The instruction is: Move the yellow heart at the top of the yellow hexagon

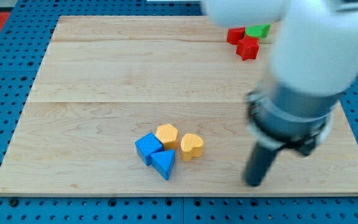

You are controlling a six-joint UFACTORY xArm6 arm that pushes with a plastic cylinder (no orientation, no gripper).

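Note:
The yellow heart [192, 146] lies on the wooden board [104, 74] near the view's bottom middle. The yellow hexagon [166, 135] sits just left of it and slightly higher, the two nearly touching. My tip [253, 183] is on the board to the right of the heart and a little lower, about a hundred pixels away, touching no block. The arm's white and grey body fills the view's upper right.
A blue cube [148, 148] and a blue triangle [164, 163] sit against the hexagon's lower left. Two red blocks [248, 47] [235, 35] and two green blocks [258, 30] cluster at the top right, partly behind the arm.

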